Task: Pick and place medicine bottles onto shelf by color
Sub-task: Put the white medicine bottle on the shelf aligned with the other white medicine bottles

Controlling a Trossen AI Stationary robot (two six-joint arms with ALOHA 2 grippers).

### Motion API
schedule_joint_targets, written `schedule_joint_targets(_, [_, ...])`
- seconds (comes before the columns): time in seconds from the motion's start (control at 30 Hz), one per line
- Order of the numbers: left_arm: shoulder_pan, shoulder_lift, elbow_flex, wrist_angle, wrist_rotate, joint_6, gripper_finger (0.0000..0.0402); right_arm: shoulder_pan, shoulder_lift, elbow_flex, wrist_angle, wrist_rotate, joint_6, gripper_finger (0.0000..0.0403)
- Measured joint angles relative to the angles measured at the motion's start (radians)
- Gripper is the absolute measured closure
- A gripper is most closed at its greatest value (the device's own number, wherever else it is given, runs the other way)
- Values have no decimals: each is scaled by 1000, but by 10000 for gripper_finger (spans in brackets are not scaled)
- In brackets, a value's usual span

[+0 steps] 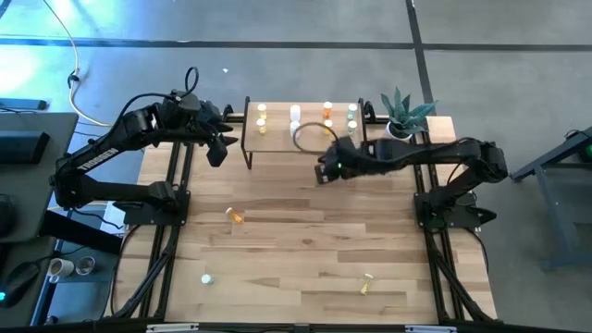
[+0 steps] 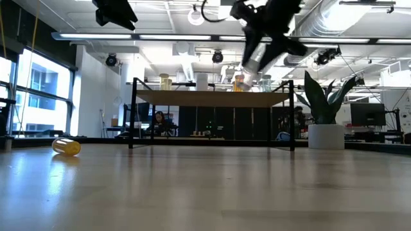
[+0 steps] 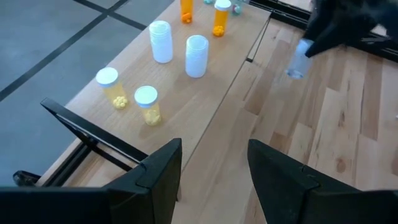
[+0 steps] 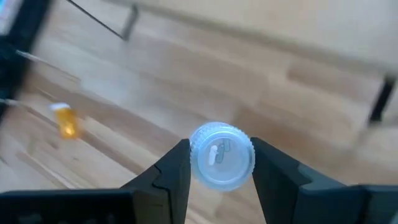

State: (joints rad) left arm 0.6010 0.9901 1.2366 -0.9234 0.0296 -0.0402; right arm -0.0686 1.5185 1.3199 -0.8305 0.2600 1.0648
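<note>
Overhead, the right tool (image 4: 216,163) grips a clear bottle (image 4: 221,155) near the shelf's (image 1: 277,143) front edge; the left tool (image 3: 214,165) hangs empty, fingers apart, above the wooden counter's (image 1: 305,240) rear left corner.

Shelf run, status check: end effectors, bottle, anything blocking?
Right end effector shut on clear bottle, airborne near shelf front edge. Left end effector open, empty, hovering by shelf's left end. Approach unobstructed; three bottles left on table.

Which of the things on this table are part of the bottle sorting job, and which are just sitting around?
Job: shelf; sorted bottles on it; clear bottle in right gripper; loose bottles on table: orange, pale, yellow.
Not job: potted plant.
</note>
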Motion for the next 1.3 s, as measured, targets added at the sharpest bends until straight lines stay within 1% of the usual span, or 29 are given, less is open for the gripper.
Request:
schedule_joint_targets(0.13, [0, 0, 0, 0, 0, 0, 227, -52, 0, 58, 40, 0, -135, 269])
schedule_joint_targets(0.4, [0, 0, 0, 0, -16, -7, 227, -153, 0, 209, 66, 1, -384, 269])
schedule_joint_targets(0.53, [-1, 0, 0, 0, -16, -8, 227, -192, 0, 280, 102, 1, -502, 269])
schedule_joint_targets(0.77, [-1, 0, 0, 0, -16, -23, 227, -249, 1, 377, 108, -1, -696, 269])
schedule_joint_targets(0.87, [-1, 0, 0, 0, -16, -50, 227, -267, 9, 416, 131, -27, -772, 269])
schedule_joint_targets(1.1, [-1, 0, 0, 0, -15, -62, 227, -272, 94, 536, 133, -76, -918, 269])
schedule_joint_targets(1.23, [-1, 0, 0, 0, -16, -62, 227, -271, 153, 605, 65, -82, -997, 269])
schedule_joint_targets(1.3, [-1, 0, 0, 0, -16, -64, 227, -272, 176, 630, 28, -111, -1023, 269])
